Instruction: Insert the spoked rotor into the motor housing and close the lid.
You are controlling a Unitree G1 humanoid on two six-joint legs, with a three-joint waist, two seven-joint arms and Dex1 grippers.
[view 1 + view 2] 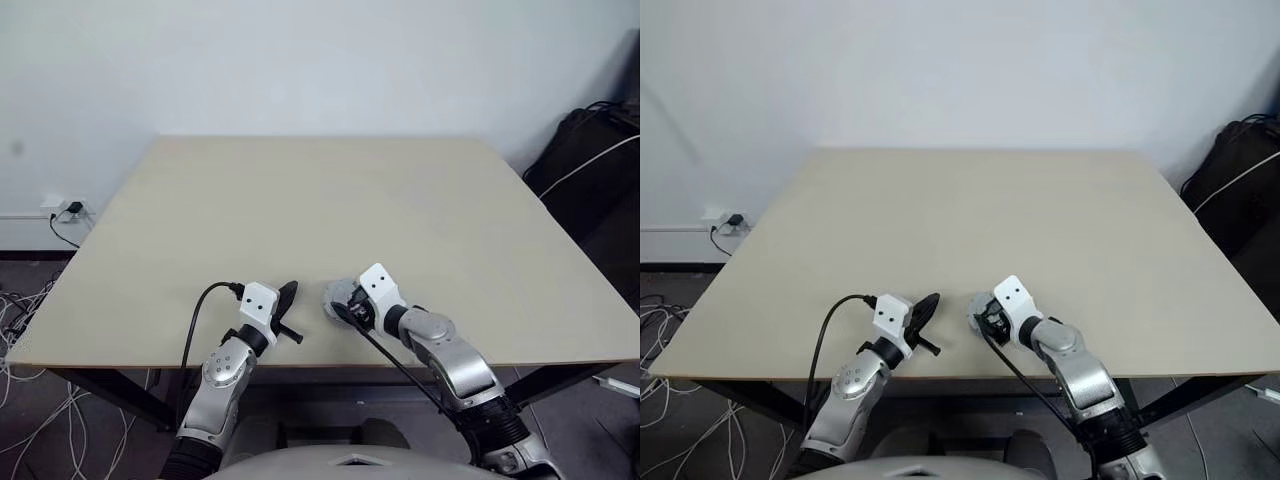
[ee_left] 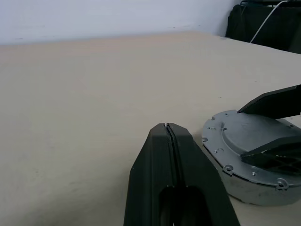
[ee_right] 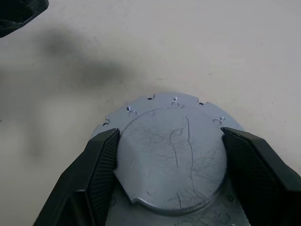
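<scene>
on the left we see our left gripper [image 1: 289,300] clenched with nothing in it, low over the near edge of the beige table [image 1: 320,200]. just to its right lies the closed motor housing, a grey metal disc with a notched rim, flat on the table, and our right gripper [image 3: 169,160] has its fingers [image 3: 101,160] spread against the disc's raised centre

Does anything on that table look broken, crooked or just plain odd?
Nothing looks broken or askew. The round grey metal part lies flat on the table, with fine scratch-like lines across its top. The right claw straddles its raised centre; the left claw is shut beside it.
</scene>
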